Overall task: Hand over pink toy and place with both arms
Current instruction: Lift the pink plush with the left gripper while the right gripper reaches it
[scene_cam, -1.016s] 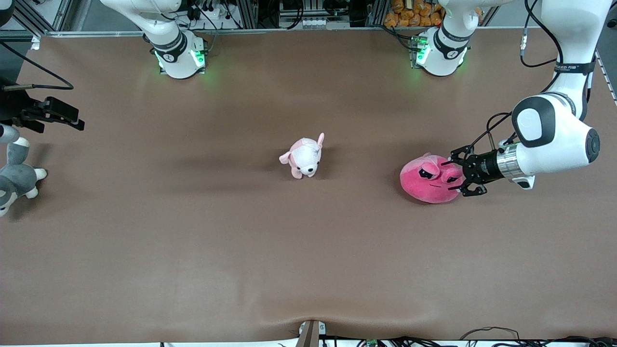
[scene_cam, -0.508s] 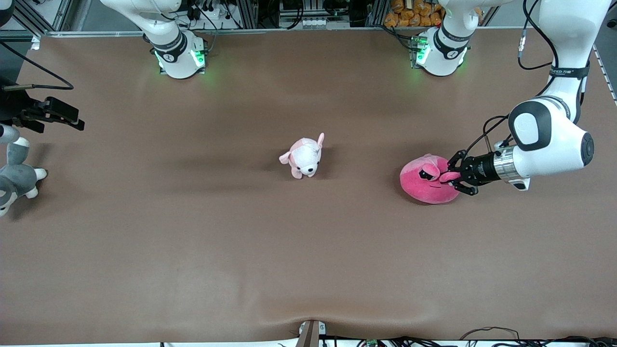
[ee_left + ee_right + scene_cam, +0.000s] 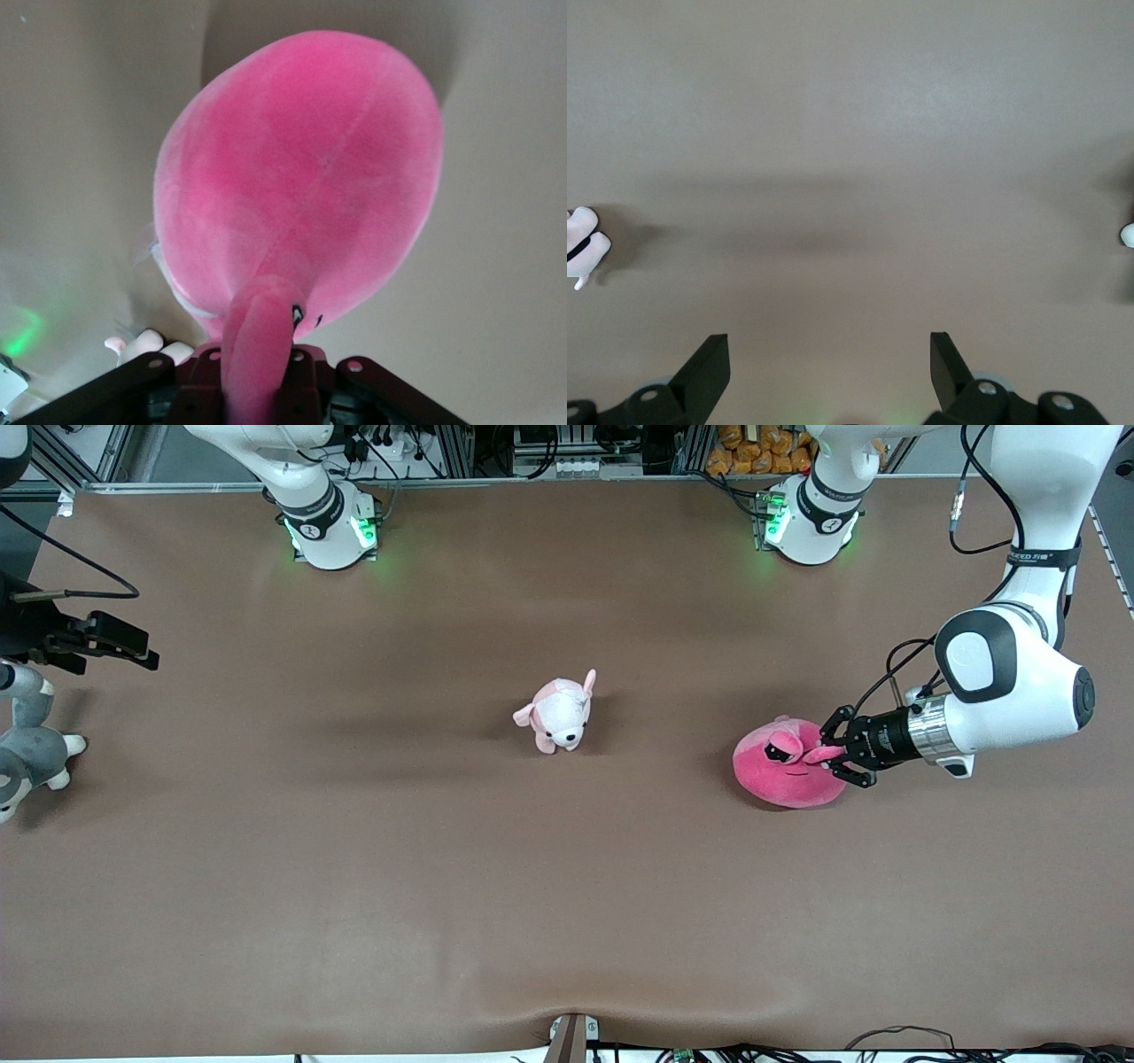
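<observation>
Two arms work this table. The left gripper [image 3: 835, 755] has its fingers pinched tight on a fold of plush at the edge of the pink toy [image 3: 784, 775], which sits on the table [image 3: 567, 886] toward the left arm's end; in the left wrist view that fold runs between the jaws. The right gripper [image 3: 133, 657] hangs over the right arm's end with its fingers [image 3: 709, 367] spread wide, holding nothing. Three plushes in all: one pink toy, one puppy [image 3: 558, 716] mid-table, one grey animal [image 3: 31, 748] under the right gripper.
</observation>
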`<state>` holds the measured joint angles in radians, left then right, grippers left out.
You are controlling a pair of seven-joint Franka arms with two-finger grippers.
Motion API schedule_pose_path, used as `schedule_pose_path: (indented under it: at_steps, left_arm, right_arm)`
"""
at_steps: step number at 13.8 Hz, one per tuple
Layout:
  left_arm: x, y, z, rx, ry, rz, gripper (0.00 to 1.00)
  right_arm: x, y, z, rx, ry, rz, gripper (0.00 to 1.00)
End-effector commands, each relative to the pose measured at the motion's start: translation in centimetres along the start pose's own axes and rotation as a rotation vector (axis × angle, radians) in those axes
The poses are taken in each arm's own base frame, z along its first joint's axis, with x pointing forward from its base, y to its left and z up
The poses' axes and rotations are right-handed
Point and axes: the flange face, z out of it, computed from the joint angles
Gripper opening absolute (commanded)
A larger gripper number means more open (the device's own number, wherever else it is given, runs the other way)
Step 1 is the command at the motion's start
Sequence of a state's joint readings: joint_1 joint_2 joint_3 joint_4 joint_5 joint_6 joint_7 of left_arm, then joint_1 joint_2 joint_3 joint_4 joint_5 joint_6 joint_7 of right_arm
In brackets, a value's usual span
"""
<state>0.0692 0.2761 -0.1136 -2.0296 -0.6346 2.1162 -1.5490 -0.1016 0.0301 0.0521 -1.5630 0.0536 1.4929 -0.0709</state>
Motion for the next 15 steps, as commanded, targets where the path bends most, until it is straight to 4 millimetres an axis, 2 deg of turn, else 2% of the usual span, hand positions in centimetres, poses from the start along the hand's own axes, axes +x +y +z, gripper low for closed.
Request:
schedule_pose_path:
  at_steps: [1,2,4,5,7,9,11,14,15]
  left_arm:
    - [-2.7,-0.7,-2.0,-0.029,-0.035,0.030,0.00]
    - [-3.9,-1.1,-2.5,-0.026,-0.040,0.051,0.00]
    - [-6.8,-1.3,-3.6,-0.021,-0.057,0.062,0.00]
    - [-8.7,-1.4,-4.3,-0.020,-0.067,0.049,0.00]
    - [-11.6,-1.8,-5.6,-0.022,-0.086,0.021,0.00]
    - [-15.3,-2.6,-6.4,-0.025,-0.129,-0.009,0.00]
    - [-18.9,-3.8,-6.4,-0.004,-0.186,-0.030,0.00]
    - [-25.8,-7.3,-6.7,0.023,-0.247,-0.018,0.00]
    - [-28.4,-8.8,-6.6,0.029,-0.256,-0.023,0.00]
  right_arm:
    - [1.2,3.1,1.2,0.013,-0.024,0.049,1.00]
    - [2.4,3.5,2.8,0.021,-0.048,0.052,1.00]
    - [5.0,4.5,2.7,0.021,-0.026,0.040,1.00]
    - [5.7,4.2,2.4,0.021,-0.015,-0.008,1.00]
    - [6.6,2.2,1.4,0.011,0.017,-0.056,1.00]
    - [7.1,-0.9,0.3,0.008,0.046,-0.035,1.00]
    - [7.0,-5.1,0.3,0.029,0.040,0.145,1.00]
    - [6.0,-13.9,0.7,0.123,-0.017,0.426,1.00]
    - [5.7,-15.9,1.0,0.175,-0.065,0.561,1.00]
